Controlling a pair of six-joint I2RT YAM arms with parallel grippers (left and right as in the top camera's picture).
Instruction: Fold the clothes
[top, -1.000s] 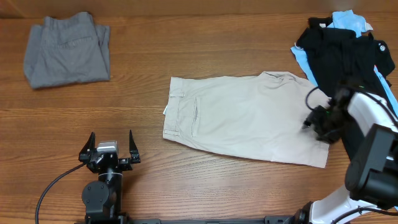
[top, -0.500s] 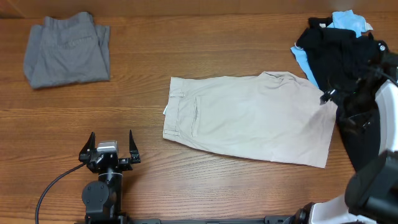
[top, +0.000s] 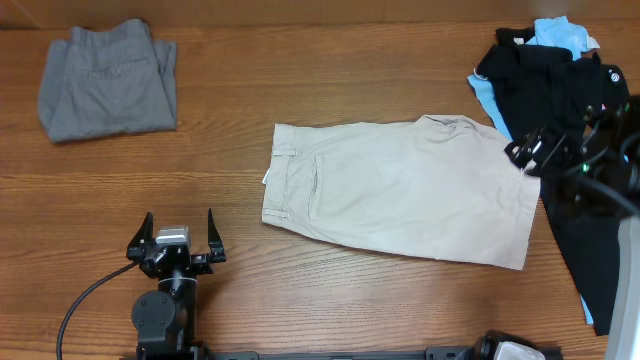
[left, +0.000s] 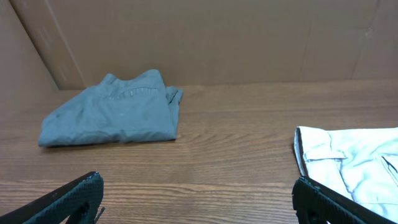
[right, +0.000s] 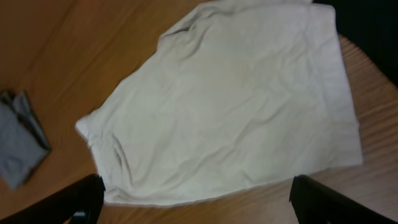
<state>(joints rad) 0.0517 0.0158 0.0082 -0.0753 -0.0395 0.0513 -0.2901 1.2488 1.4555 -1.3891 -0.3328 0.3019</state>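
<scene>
OK, the change in the last second: the right gripper is no longer low over the near right corner of the beige cotton shorts. It now sits higher and farther back, above the shorts' right hem edge and just beside the pile of black and light-blue clothes at far right. Its wrist camera looks down on the whole garment, so I read it as lifted clear. The right fingers are spread wide with nothing between them, no cloth pinched.

The shorts haven't shifted; the outline is the same across all three overhead shots. They lie flat on the brown wooden table, centre-right, waistband left, hems right, right edge against the black cloth. They look already doubled leg over leg, with one pocket showing, but I'm judging that from shape only.

The left gripper hasn't moved. It's parked near left, well apart from the shorts, left fingers wide apart and empty. The grey folded garment at far left is untouched and looks done.

What it means: I read this as a retreat after smoothing or placing, not a grasp. No fold progress in this second. The next fold, hems over to waistband, isn't started, and the right arm has to come back down to the hem edge for it. Risk there: the hem lies against the black cloth, so a pinch could snag both. The pile is still to do.
</scene>
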